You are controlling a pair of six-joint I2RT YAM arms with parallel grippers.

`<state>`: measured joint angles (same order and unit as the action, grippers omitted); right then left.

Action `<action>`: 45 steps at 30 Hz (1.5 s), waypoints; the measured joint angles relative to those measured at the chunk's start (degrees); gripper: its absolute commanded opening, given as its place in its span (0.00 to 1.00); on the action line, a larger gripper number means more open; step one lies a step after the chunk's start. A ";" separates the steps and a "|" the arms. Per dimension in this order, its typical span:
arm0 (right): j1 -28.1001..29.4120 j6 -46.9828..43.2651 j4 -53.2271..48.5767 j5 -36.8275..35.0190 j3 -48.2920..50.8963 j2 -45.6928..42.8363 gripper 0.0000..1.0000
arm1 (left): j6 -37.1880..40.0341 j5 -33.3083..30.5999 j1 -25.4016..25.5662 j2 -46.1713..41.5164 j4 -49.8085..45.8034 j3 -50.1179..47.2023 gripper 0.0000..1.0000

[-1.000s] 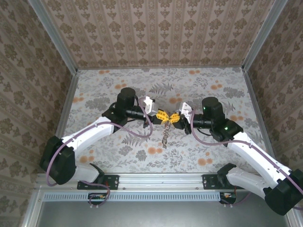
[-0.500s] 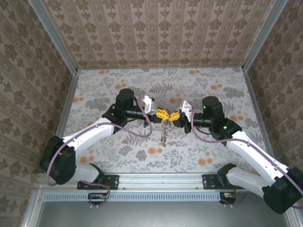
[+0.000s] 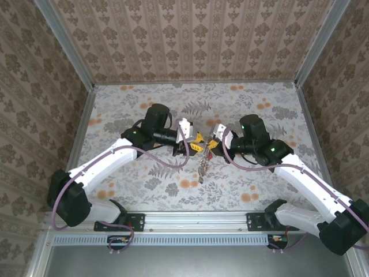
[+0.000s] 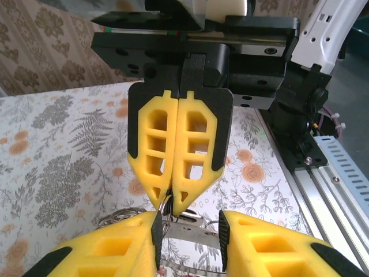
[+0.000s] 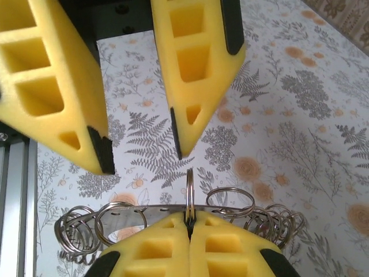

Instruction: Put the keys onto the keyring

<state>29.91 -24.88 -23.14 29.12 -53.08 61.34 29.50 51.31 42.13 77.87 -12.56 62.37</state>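
1. two yellow-fingered grippers meet tip to tip above the middle of the floral table (image 3: 132,104).
2. right gripper (image 5: 189,224): its fingers are pressed fully together. the keyring (image 5: 189,184) is pinched between the tips, standing upright and seen edge-on as a thin silver line.
3. right at those tips a flat silver strip (image 5: 153,211) with small holes runs crosswise. wire loops (image 5: 230,199) are strung along it on both sides of the fingers.
4. left gripper (image 5: 140,160): its fingers are parted a moderate way and grip nothing. it faces the right gripper, and the keyring's upper edge points toward the gap, near both pads but touching neither.
5. seen from the left wrist, the right gripper's closed tips sit just beyond the gap between the left fingers (image 4: 115,254), and silver metal shows through that gap.
6. keys (image 3: 202,166): seen from overhead, they are a silver bunch trailing from under the meeting point toward the near edge. whether the bunch hangs free or touches the table cannot be told.
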 measured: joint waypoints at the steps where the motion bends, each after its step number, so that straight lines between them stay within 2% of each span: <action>1: 0.28 -0.48 -0.72 -0.57 -0.44 0.35 0.00 | 0.11 -0.59 0.33 0.33 -0.70 0.37 0.34; 6: 1.33 -1.88 -3.80 -3.30 -1.31 1.95 0.00 | -0.17 -4.55 1.46 2.05 -2.14 0.74 0.36; 14: 2.64 -2.64 -5.81 -3.96 -1.95 2.54 0.00 | -0.20 -9.27 2.67 4.15 -4.37 2.23 0.34; 17: 2.78 -3.10 -5.86 -3.96 -2.10 2.54 0.00 | 0.37 -10.03 3.26 4.33 -5.38 2.91 0.24; 19: 2.78 -3.43 -5.90 -3.98 -2.10 2.54 0.00 | 1.27 -10.32 3.52 4.33 -5.95 3.30 0.03; 20: 2.75 -3.48 -5.88 -4.20 -2.10 2.54 0.00 | 1.70 -10.23 3.58 4.39 -6.58 3.52 0.00; 25: 2.78 -3.48 -6.40 -4.31 -2.08 2.49 0.01 | 4.22 -9.35 3.78 4.39 -8.37 3.78 0.00; 28: 2.60 -3.23 -5.14 -3.61 -1.07 1.53 0.08 | 3.91 -7.43 3.15 4.35 -7.41 3.39 0.00; 30: 2.01 -2.27 -3.13 -2.43 0.57 0.04 0.12 | 2.84 -5.42 2.64 3.93 -4.85 1.97 0.00; 35: 0.50 0.11 1.57 1.09 4.07 -2.71 0.14 | -0.79 -0.68 1.49 2.36 2.60 -2.38 0.00; 42: -0.52 2.86 5.86 4.15 5.25 -3.17 0.24 | -3.52 2.25 0.90 1.60 9.07 -5.18 0.00; 45: -0.90 3.28 6.45 5.64 5.49 -3.17 0.24 | -4.07 2.89 0.85 0.87 11.10 -6.43 0.00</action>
<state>29.02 -21.61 -16.69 34.76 -47.59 58.17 25.43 54.19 42.98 78.74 -1.45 55.94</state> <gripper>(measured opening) 0.242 0.043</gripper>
